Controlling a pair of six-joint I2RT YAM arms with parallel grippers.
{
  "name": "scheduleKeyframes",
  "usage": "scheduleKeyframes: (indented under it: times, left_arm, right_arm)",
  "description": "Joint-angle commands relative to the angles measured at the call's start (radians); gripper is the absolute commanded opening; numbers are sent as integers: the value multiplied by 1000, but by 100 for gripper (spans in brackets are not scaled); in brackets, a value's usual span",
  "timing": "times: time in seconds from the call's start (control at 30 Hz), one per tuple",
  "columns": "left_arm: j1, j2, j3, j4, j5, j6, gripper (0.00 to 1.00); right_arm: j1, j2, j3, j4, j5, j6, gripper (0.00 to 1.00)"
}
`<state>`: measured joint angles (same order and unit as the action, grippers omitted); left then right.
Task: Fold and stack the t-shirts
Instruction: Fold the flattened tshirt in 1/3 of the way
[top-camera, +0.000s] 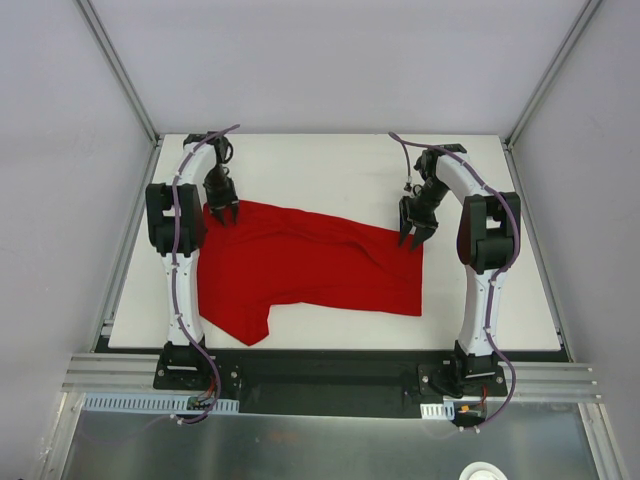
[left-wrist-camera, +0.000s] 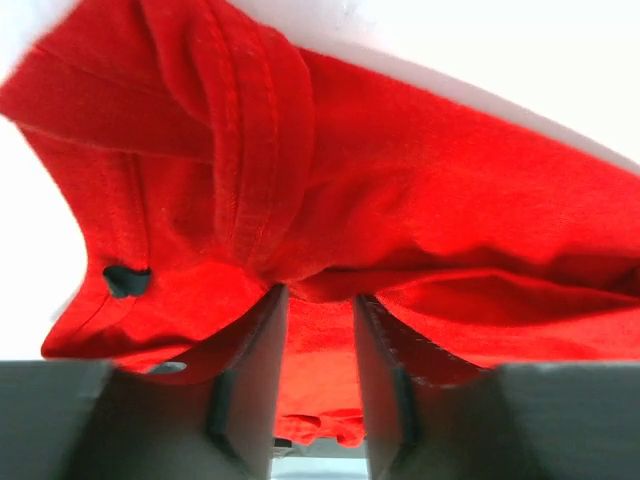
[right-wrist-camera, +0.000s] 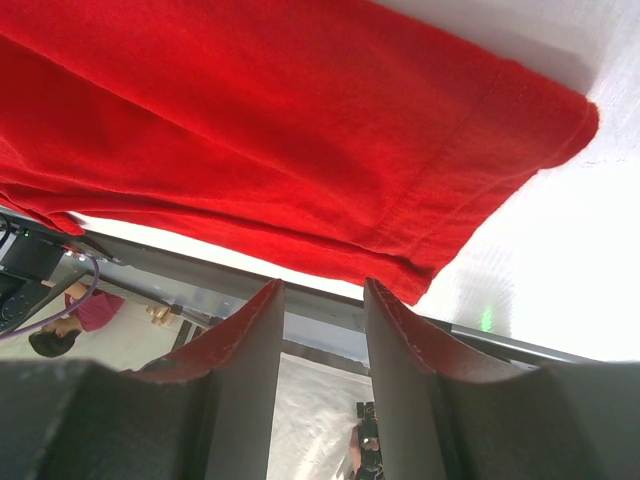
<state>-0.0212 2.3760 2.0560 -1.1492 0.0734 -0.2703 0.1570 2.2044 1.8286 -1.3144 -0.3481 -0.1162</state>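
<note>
The plain bright red soft-fabric short-sleeved t-shirt (top-camera: 320, 275) lies folded in half lengthwise on the flat white table (top-camera: 330, 170), in the middle of it. Its long axis runs roughly from 9 o'clock to 3 o'clock, with the 9 o'clock end set slightly farther from the arm bases. One lobe, probably a sleeve, projects toward 6 o'clock at the left end, just beside the left arm. The left end effector (top-camera: 223, 214) stands at the far-left corner of the shirt, so the cloth extends from it toward 4 o'clock. In the left wrist view its fingers (left-wrist-camera: 250, 390) are narrowly parted. Red fabric shows in the gap, and no clamping is evident. The right end effector (top-camera: 415, 236) stands at the far-right corner, so the cloth extends from it toward 8 o'clock. In the right wrist view its fingers (right-wrist-camera: 245, 380) are parted by a similar gap, which is empty. The shirt's hemmed corner sits just beyond the fingertips. Each arm is at its own far corner, and neither is clearly nearer. Judgement: the coming move turns on both corners along the 12 o'clock edge being gripped and carried toward 6 o'clock, across the long axis. The right end effector must first reach into the cloth.
</note>
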Motion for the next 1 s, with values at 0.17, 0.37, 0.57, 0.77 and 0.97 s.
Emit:
scheduleKeyframes:
  times: [0.17,0.37,0.57,0.77,0.97]
  left_arm:
    - [-26,-57,-33,-21,5,42,2]
    - [-28,-95,-20,-21,-9,42,0]
    - [-31,-181,-49,-29,-53,49,0]
    - [-37,-284,-143,-47,-95,57,0]
    - [-54,-353,-273,-84,-129,59,0]
  right_arm:
    - [4,3,28,-131,-11,-3,41]
    - [10,3,29,-132,-11,-3,41]
    - [12,3,29,-132,-14,-5,41]
    - [13,5,26,-131,-19,-7,41]
    - [15,5,17,-129,-26,-10,41]
